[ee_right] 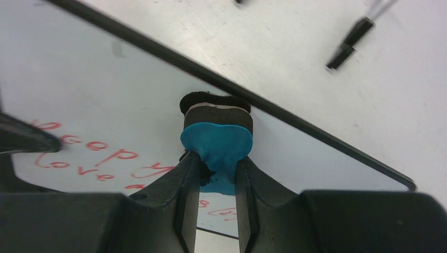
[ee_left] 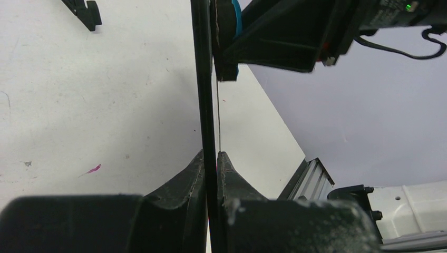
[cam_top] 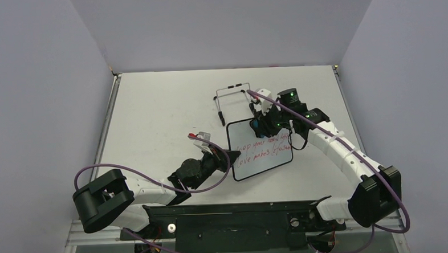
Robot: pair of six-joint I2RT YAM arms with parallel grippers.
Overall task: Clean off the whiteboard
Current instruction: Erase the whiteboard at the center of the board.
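- Closest in the left wrist view, the 2 black fingers of my left gripper pinch the thin black frame of the small rectangular whiteboard; the board runs edge-on straight up between them
- From above, I hold the whiteboard's left edge, near its middle; the board sits at a slant in the middle of the white table, between my 2 arms; I cannot tell whether its underside rests on the table
- Lines of red handwriting cross the board's lower half; its upper part is bare white
- Fingers of my right gripper squeeze the small blue eraser with a black felt pad; the blue body is nipped between them and bulges out above the tips
- Its felt face meets the white surface just inside the far frame edge, above the red words
- Beyond the board's far edge stands the silver wire stand, apart from the board and close behind my right gripper
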